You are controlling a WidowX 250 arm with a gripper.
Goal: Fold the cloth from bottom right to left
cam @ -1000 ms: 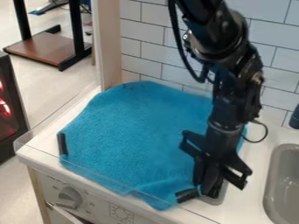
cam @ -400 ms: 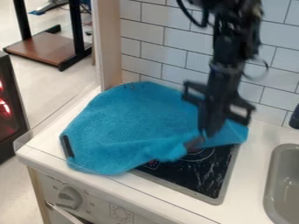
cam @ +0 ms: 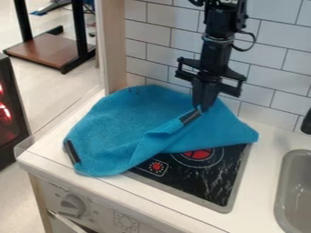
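"What is the setting, and where is the cloth?"

"A white tiled wall [cam: 146, 43] stands behind a smooth white countertop [cam: 262, 159]. A bright blue, soft fabric cloth [cam: 137, 113] lies loosely across the counter and over the back of a flat black rectangular stovetop [cam: 209, 186]. Its near right part is raised and turned back."

"And your hand?"

"My black two-finger gripper [cam: 201, 109] is above the cloth, near the wall. My fingers are closed, pinching the blue edge beside a short black strip [cam: 190, 117]. A second black strip [cam: 72, 152] lies at the cloth's left edge."

"What could go wrong?"

"The whole cloth could drag, because I see nothing pinning the rest down. The fold could end up toward the back rather than the left if I carry it too near the wall. It could bunch, since the raised part already hangs in creases. Smallest of all, my pinch takes only a little edge, so the corner might slip out."

"Any brands, labels or writing?"

"None I can read. The stovetop has a red ring mark [cam: 198, 154] and a smaller red symbol [cam: 157, 167]. Tiny marks surround the round grey knob [cam: 72, 205]."
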